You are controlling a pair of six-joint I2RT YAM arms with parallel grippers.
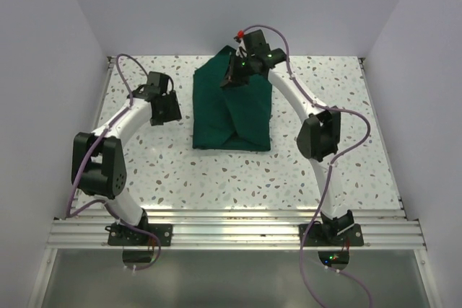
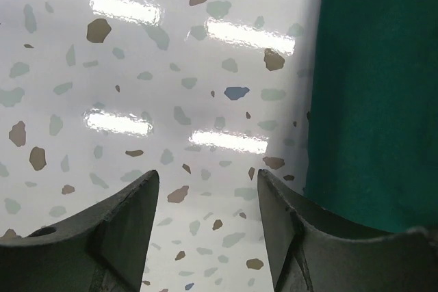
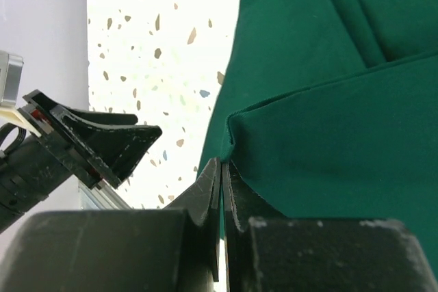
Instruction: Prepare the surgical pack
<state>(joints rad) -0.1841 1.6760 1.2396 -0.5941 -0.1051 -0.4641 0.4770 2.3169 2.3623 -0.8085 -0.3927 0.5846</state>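
Hidden: inside of the surgical pack [image 1: 232, 117]. It's closed folds of dk green cloth and I can't see in.
Covered: in the top view my R gripper [image 1: 234, 76] sits over the pack's far end, so which edge or corner I've got is hard to make out.
Cut off: L wrist cam gets only a strip of the pack's side at frame right. R wrist cam loses the pack off the top & right.
Pack pos: mid table [image 1: 346, 156], toward the far side, betw my two arms.
Long axis: runs near-to-far. The near end lies flat & square to my bases. The far end rises to a peak at the R gripper.
Fold line: one crease down the middle, same direction as the axis.
R gripper: fingers pressed together, a thin bit of green cloth pinched betw them.
L gripper [image 1: 167, 112]: jaws apart, only speckled tabletop betw them. It sits just beside the pack's left edge. Contact w/ the cloth: can't tell.
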